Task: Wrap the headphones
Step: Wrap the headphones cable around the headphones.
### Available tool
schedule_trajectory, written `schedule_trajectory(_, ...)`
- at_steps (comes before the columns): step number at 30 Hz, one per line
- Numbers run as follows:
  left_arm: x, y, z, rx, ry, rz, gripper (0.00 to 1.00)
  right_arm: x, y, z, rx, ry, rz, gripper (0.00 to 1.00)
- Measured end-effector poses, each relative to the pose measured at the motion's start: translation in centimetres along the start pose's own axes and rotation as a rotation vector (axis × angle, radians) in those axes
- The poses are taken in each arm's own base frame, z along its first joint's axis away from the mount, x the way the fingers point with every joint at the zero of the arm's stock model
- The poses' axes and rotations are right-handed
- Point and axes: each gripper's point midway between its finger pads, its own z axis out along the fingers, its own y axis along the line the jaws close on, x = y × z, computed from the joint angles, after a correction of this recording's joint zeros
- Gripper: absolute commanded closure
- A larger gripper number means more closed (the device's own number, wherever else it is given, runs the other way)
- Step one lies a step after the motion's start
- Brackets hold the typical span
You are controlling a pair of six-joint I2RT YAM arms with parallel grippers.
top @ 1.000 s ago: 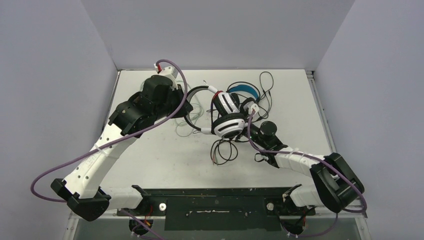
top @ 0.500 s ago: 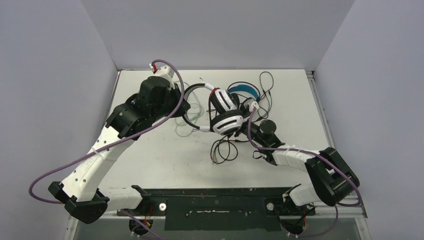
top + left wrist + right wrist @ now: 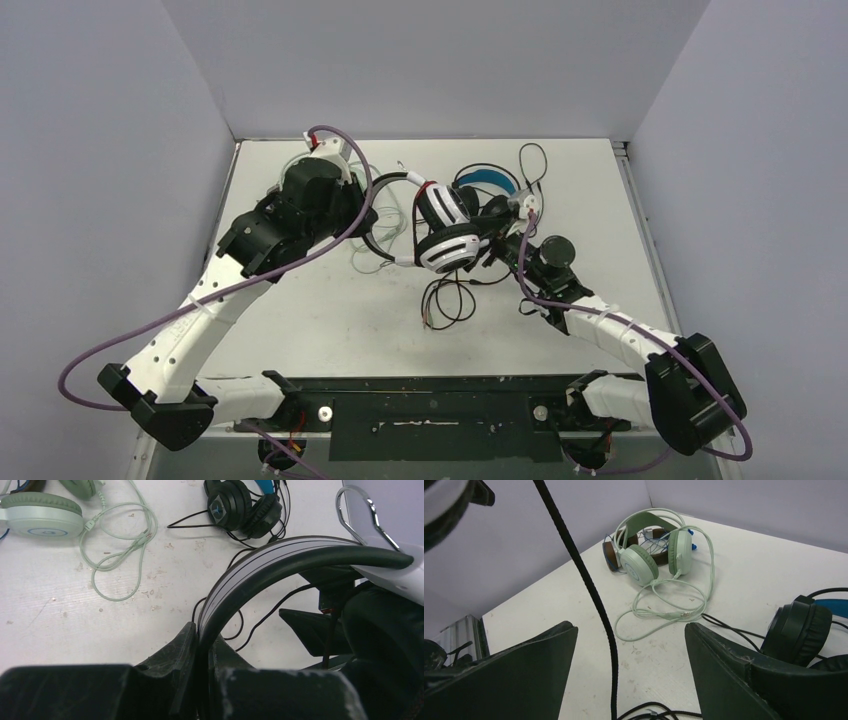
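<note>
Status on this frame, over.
Left gripper shut on white headset, at the headband. Right gripper open, black cord hanging between the jaws. Black headset close alongside.

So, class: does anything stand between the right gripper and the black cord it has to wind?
Nothing visible does. The black cord hangs in the gap of the open right gripper, nearer one finger and touching neither.
</note>
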Motion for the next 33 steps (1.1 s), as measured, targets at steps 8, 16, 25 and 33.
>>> schedule_trajectory(8, -1.9, -1.4, -1.2, 0.037, -0.024, -0.043, 1.00, 2.5, 0.0, -0.8, -0.028, 0.016, 0.003, 0.23)
schedule_trajectory(16, -4.1, -2.7, -2.5, 0.086, -0.067, -0.112, 1.00, 3.8, 0.1, -0.2, -0.067, 0.017, 0.014, 0.25)
schedule_trajectory(25, -4.6, -3.1, -1.5, 0.079, -0.047, -0.140, 1.00, 5.5, 1.9, 1.6, -0.116, 0.054, 0.000, 0.38)
schedule_trajectory(33, -6.6, -2.2, -0.8, 0.053, -0.070, -0.217, 1.00, 9.2, 3.0, 2.3, -0.137, 0.128, 0.022, 0.61)
